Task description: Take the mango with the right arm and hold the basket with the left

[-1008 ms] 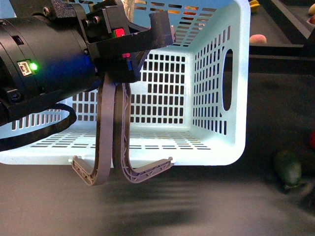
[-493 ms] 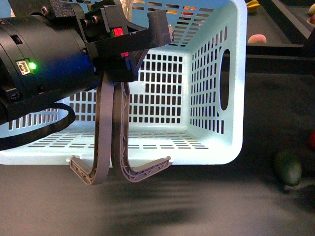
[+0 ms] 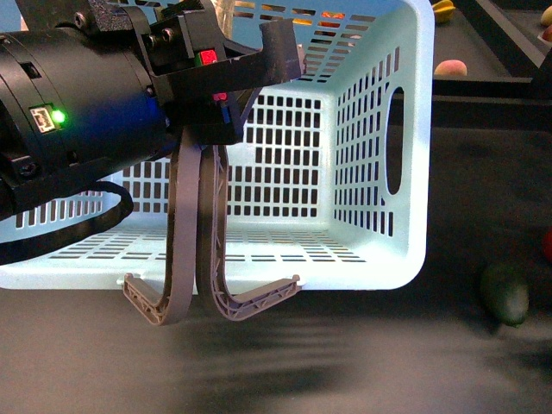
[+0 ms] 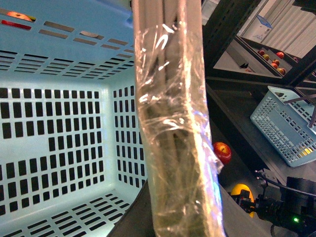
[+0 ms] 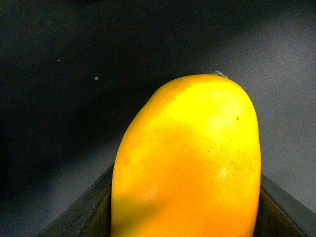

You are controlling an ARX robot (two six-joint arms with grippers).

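The light turquoise basket (image 3: 379,172) hangs tilted, its open side facing the front camera. Its two brown-grey handles (image 3: 191,250) are bunched together, and my left gripper (image 3: 233,86), on the thick black arm with the green light, is shut on them. In the left wrist view the handles (image 4: 173,123) are wrapped in clear film, beside the empty basket's slotted walls (image 4: 59,123). The glossy yellow-orange mango (image 5: 187,158) fills the right wrist view, with my right gripper (image 5: 185,219) shut on it, a dark finger (image 5: 81,215) on each side. The mango (image 4: 241,191) also shows small in the left wrist view, over a dark surface.
A dark green oval fruit (image 3: 505,293) lies on the dark table right of the basket. A red apple (image 4: 222,152) sits near the mango. A second blue basket (image 4: 289,126) and shelves with fruit (image 4: 269,52) stand further off. Pale and yellow fruits (image 3: 450,67) lie on the far ledge.
The basket's right side has swung slightly to the left in the left gripper's hold. The left arm has barely moved.
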